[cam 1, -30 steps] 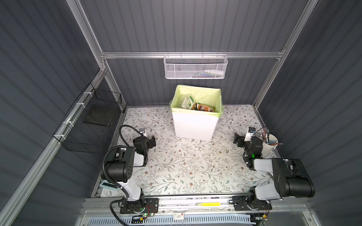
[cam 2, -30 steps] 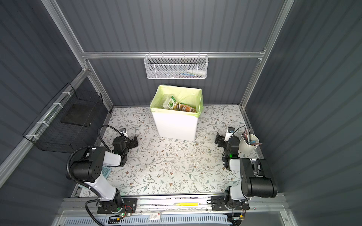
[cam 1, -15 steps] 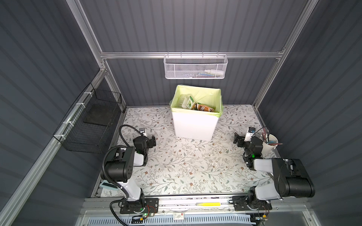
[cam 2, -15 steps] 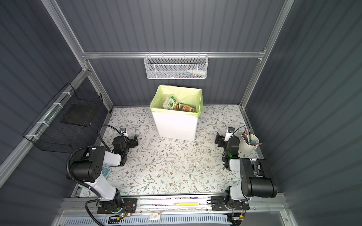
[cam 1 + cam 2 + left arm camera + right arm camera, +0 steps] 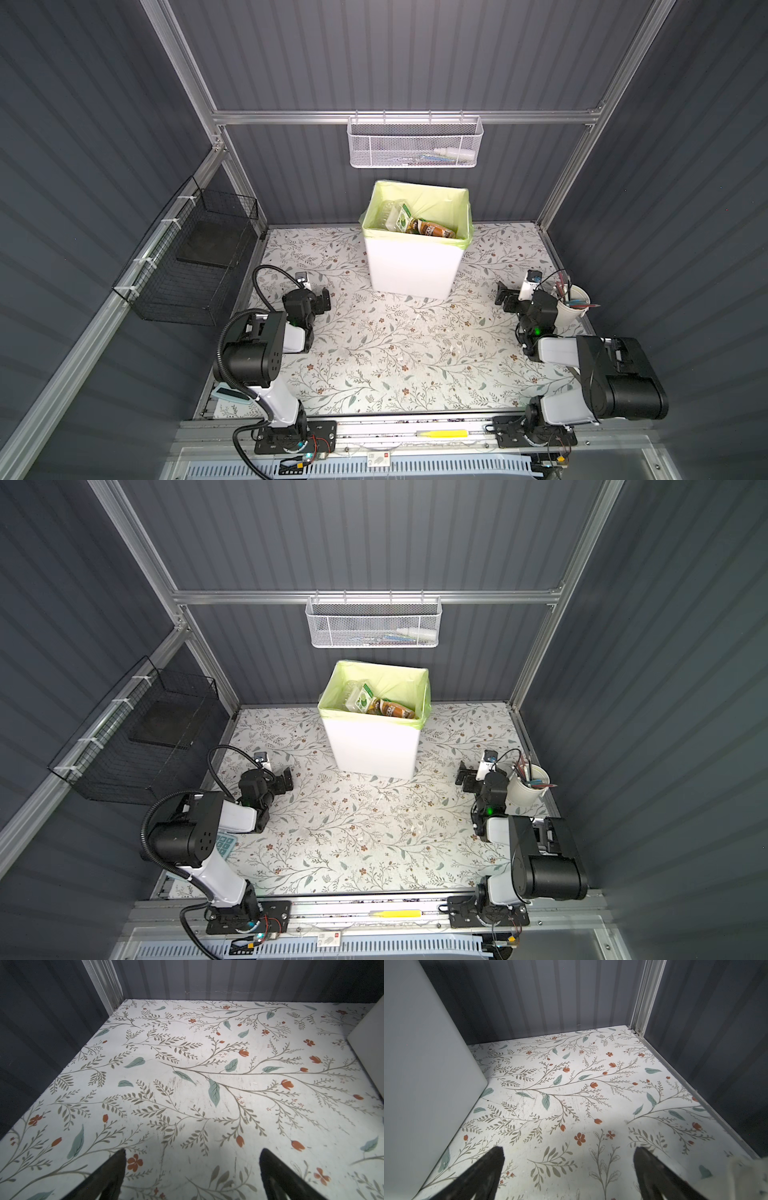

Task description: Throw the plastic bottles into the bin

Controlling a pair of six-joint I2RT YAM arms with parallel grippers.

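The bin (image 5: 411, 266) (image 5: 372, 750), white with a lime-green bag, stands at the back middle of the floral table. Plastic bottles (image 5: 432, 228) (image 5: 390, 707) lie inside it; one clear one has a green label (image 5: 401, 218). My left gripper (image 5: 325, 300) (image 5: 286, 780) (image 5: 192, 1153) rests low at the left, open and holding nothing. Low at the right, my right gripper (image 5: 505, 298) (image 5: 464, 778) (image 5: 569, 1150) is also open, with only tabletop between its fingers. The bin's wall shows at the edge of both wrist views (image 5: 367, 1043) (image 5: 425, 1064).
A white cup of pens (image 5: 571, 309) (image 5: 525, 789) stands right beside my right wrist. A white mesh basket (image 5: 415, 145) hangs on the back wall and a black wire basket (image 5: 195, 266) on the left wall. A yellow item (image 5: 442, 433) lies on the front rail.
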